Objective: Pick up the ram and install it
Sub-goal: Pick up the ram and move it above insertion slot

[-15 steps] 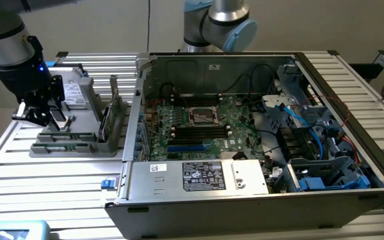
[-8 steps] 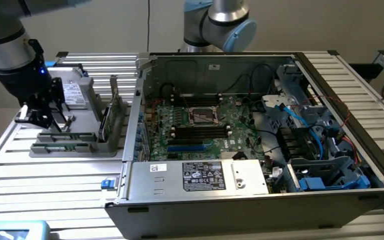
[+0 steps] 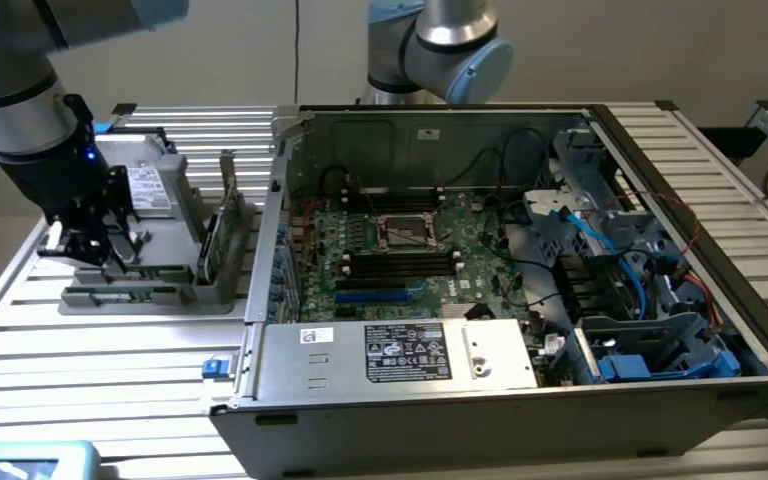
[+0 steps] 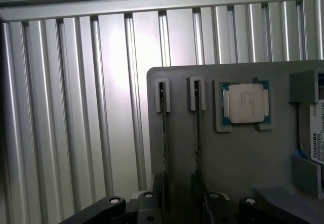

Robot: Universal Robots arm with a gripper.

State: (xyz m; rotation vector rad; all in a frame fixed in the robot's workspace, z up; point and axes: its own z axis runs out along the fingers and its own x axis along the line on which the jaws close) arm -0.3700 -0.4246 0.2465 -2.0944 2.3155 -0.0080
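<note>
The ram (image 3: 124, 294) shows as a thin green strip along the near side of the grey parts tray (image 3: 157, 300), at the exterior view's left. In the wrist view, thin sticks stand on edge in two narrow slots of the tray (image 4: 238, 158); I take one of them to be the ram (image 4: 163, 133), and another (image 4: 196, 133) runs beside it. My gripper (image 3: 87, 258) hangs just above this part of the tray. It is open (image 4: 179, 204), its dark fingers (image 4: 152, 204) spread over the two slots, holding nothing. The motherboard's black slots (image 3: 398, 266) lie inside the open computer case (image 3: 357, 400).
A processor chip (image 4: 245, 102) and a labelled hard drive (image 4: 316, 143) sit on the same tray. A larger green card (image 3: 228, 235) stands upright at the tray's case-side end. Cables and drive cages (image 3: 624, 300) crowd the case's right half. A second arm's base (image 3: 438, 50) stands behind the case.
</note>
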